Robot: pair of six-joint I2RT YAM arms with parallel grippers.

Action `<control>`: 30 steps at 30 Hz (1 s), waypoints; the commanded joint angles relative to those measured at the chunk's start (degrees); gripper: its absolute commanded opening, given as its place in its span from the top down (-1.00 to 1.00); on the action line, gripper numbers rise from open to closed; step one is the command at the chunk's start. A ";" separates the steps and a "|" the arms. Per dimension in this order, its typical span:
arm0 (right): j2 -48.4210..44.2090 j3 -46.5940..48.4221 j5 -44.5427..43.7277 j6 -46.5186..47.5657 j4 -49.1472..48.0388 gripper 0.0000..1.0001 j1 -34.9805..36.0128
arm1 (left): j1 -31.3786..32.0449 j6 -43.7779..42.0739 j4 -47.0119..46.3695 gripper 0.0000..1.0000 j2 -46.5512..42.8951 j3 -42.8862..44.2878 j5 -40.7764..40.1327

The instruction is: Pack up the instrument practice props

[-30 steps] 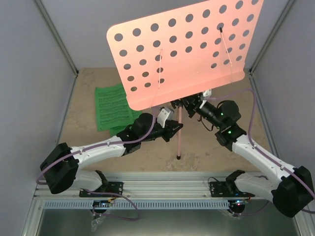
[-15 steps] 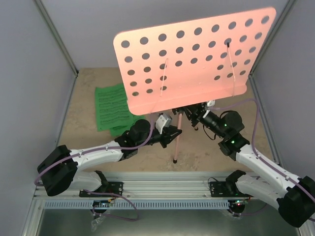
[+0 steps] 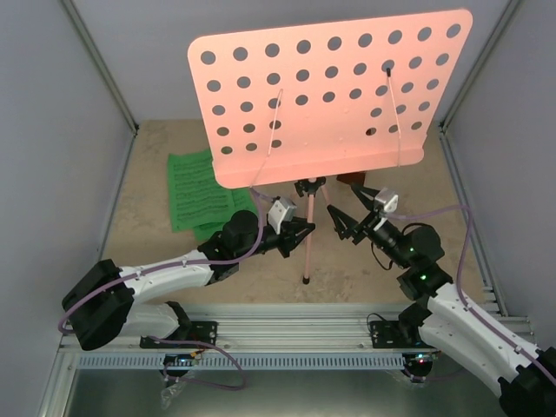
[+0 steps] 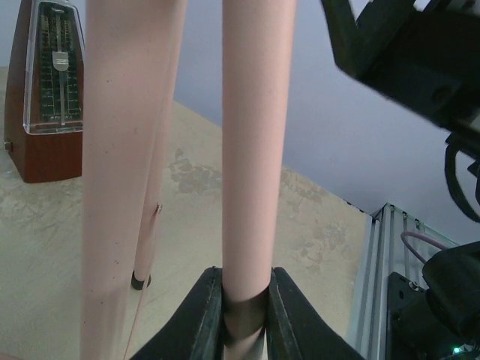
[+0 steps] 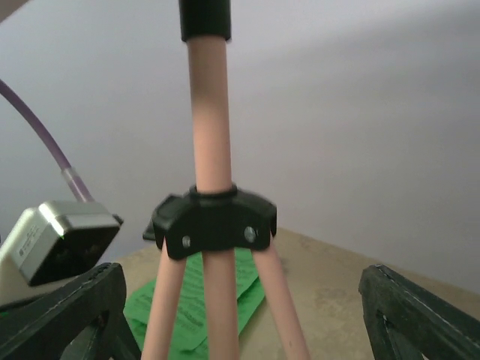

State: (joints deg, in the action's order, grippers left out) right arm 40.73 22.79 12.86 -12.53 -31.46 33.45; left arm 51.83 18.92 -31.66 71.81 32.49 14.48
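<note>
Near the middle of the bench point(image 3: 261, 280) stands the pink music stand point(image 3: 330, 95). Its long axis runs almost straight up, so from above the wide hole-punched desk hides most of the shaft and the tripod. Only one long pink tube and a short piece of another show below the desk, the long one slanting down toward the arms. The left gripper point(image 3: 300, 233) is clamped on a pink tube low on the stand; its wrist view shows both jaws pressed against this tube, but I cannot tell for sure if it is a leg or the shaft. The right gripper point(image 3: 340, 221) is just beside the stand on the other side, with its fingers spread wide and holding nothing. In its wrist view the black hub where the legs meet lies straight ahead, centred between the two fingers and a little above them, not touching. I judge that the coming move turns on this: the hub and shaft are in front of the right gripper, and the upright tube crosses the line between the fingers, so a short advance would bring them around it. The green sheet-music pages point(image 3: 191, 191) lie flat behind the left arm, well apart. The small brown metronome point(image 4: 49, 90) stands upright beyond the legs.
</note>
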 commanded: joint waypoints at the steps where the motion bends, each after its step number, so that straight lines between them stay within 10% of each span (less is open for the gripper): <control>1: -2.42 -3.75 -2.05 -2.19 -1.82 -0.78 -0.23 | 0.02 -1.12 -8.03 1.00 -2.64 0.73 1.70; 30: 19.42 7.86 11.06 6.23 -4.28 -0.95 1.70 | 0.55 -4.68 -9.11 1.00 -1.41 -1.93 2.29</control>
State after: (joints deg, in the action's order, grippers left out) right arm 58.59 27.99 23.55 -10.50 -36.12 34.37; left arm 52.03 14.55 -34.96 71.77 29.93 15.44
